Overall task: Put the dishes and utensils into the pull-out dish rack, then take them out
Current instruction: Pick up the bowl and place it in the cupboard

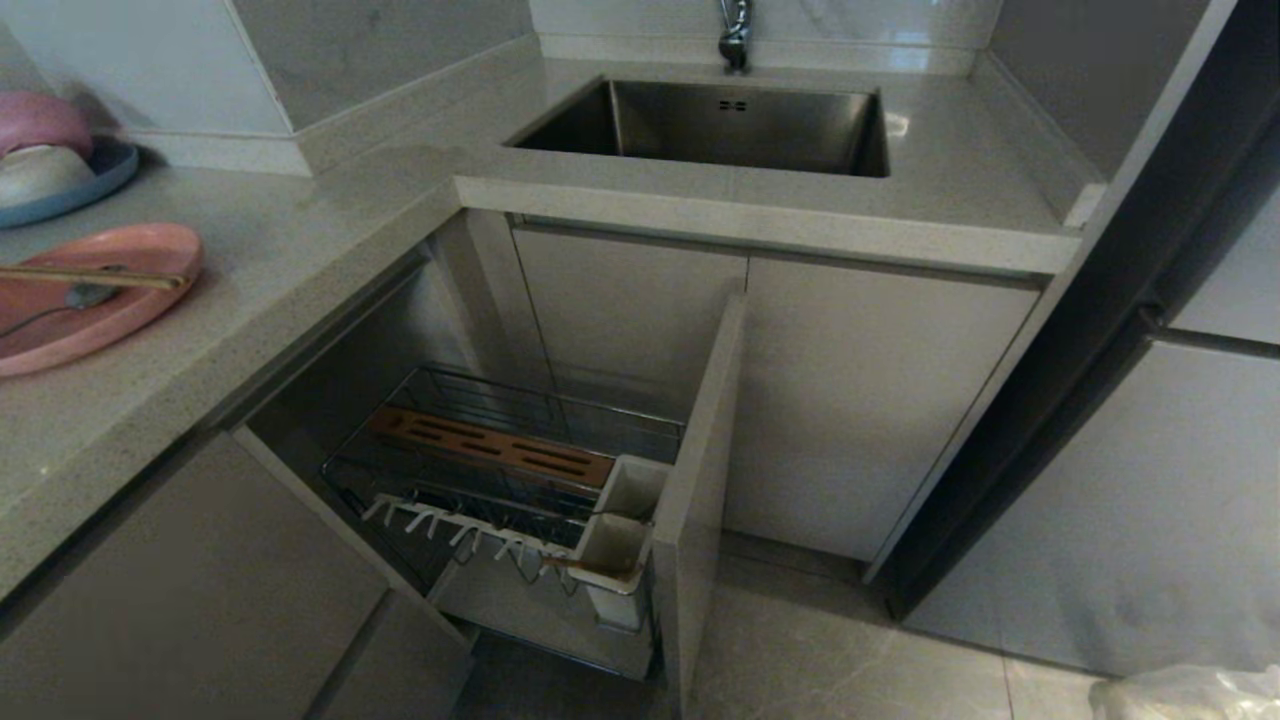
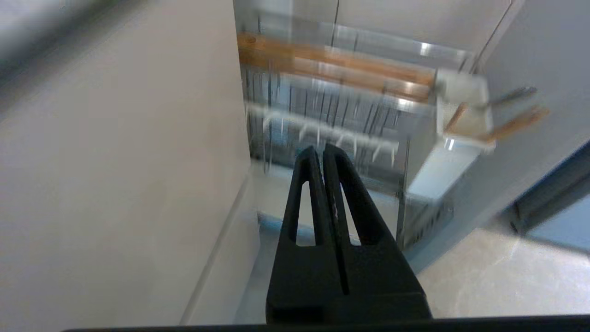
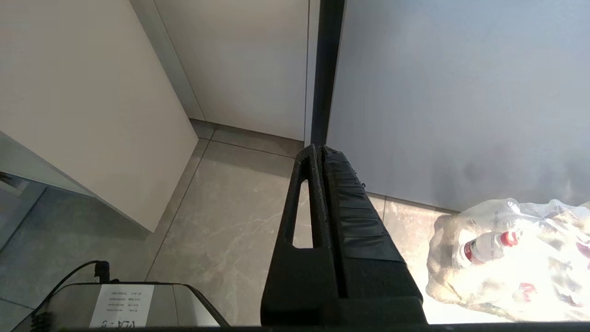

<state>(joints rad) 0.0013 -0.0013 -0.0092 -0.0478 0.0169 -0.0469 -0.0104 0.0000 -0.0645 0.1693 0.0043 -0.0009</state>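
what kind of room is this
Most likely a home kitchen: a steel sink set in a speckled countertop, a pull-out dish rack open under the counter, and a pink plate on the counter.

Steel sink w/ faucet in countertop; clear plastic bag on floor.

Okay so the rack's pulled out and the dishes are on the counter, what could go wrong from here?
1. The chopsticks and spoon lie loose on the pink plate; lifting the plate first would likely spill them.
2. The plate sits near the counter edge, so a nudge may push it off.
3. The dish rack stands open by its front panel; an arm reaching down could clip it.
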